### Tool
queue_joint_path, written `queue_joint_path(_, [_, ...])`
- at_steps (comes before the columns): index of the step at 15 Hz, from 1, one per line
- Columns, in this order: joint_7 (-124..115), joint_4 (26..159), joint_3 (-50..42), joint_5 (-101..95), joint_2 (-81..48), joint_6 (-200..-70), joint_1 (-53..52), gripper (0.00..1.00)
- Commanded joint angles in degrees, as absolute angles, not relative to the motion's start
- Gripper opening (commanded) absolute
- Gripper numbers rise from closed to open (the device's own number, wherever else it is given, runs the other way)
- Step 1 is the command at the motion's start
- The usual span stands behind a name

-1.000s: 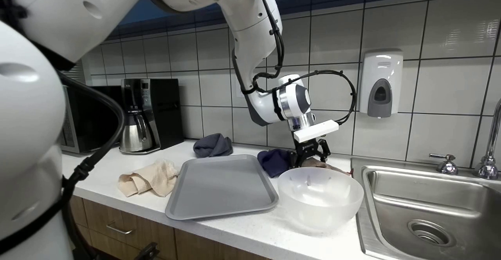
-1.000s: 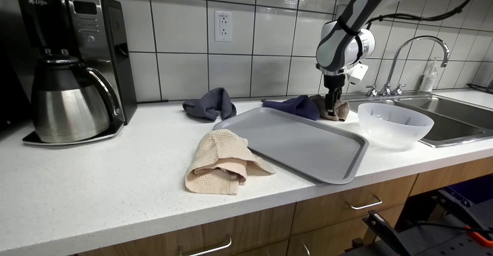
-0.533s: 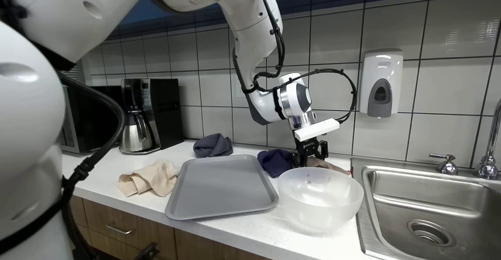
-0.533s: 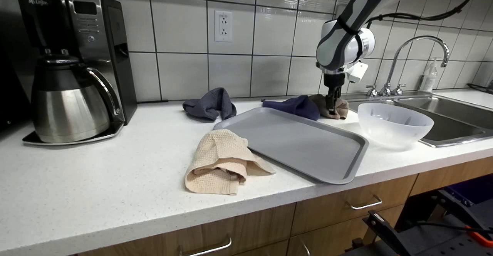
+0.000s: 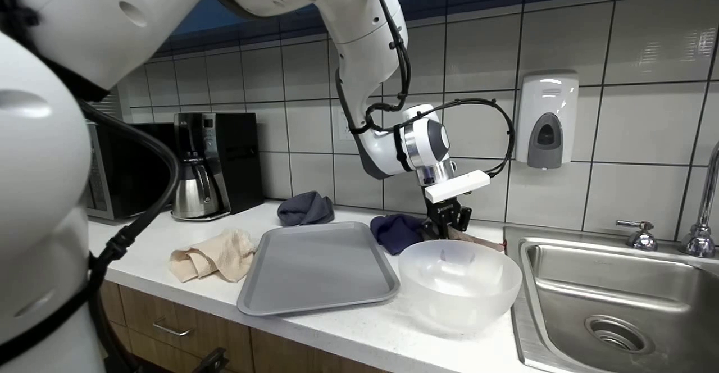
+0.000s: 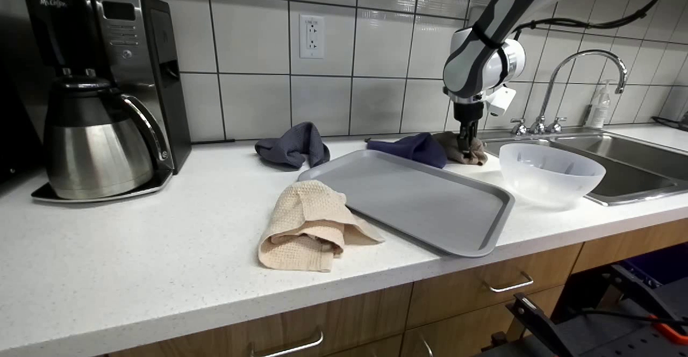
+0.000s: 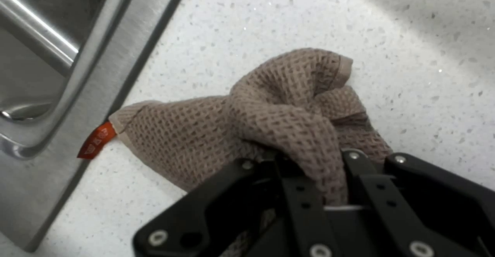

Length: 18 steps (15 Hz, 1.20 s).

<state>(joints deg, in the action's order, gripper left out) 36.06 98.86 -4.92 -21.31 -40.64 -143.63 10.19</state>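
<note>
Wrist view shows the black two-fingered gripper (image 7: 312, 158) pinching a fold of crumpled brown waffle-weave cloth (image 7: 189, 133). That cloth lies on the speckled white countertop (image 7: 216, 36), just beside the stainless-steel sink (image 7: 129, 44).

Gripper (image 7: 313, 158) was spread wide a second ago; now drawn in, with a fold of the brown cloth (image 7: 251, 121) pinched in it. Cloth's near edge pulled back slightly. Arm (image 5: 365, 64) nudged right in both exterior views.
</note>
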Motion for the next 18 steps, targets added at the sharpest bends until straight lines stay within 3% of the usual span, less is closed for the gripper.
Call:
queue_joint_path(1, [36.9,98.99,-4.31,-20.51,-39.75,-143.14,11.5,0.04])
queue_joint_path(18, [29.61,110.01,-6.97,-22.97,-26.92,-148.21,9.8,0.04])
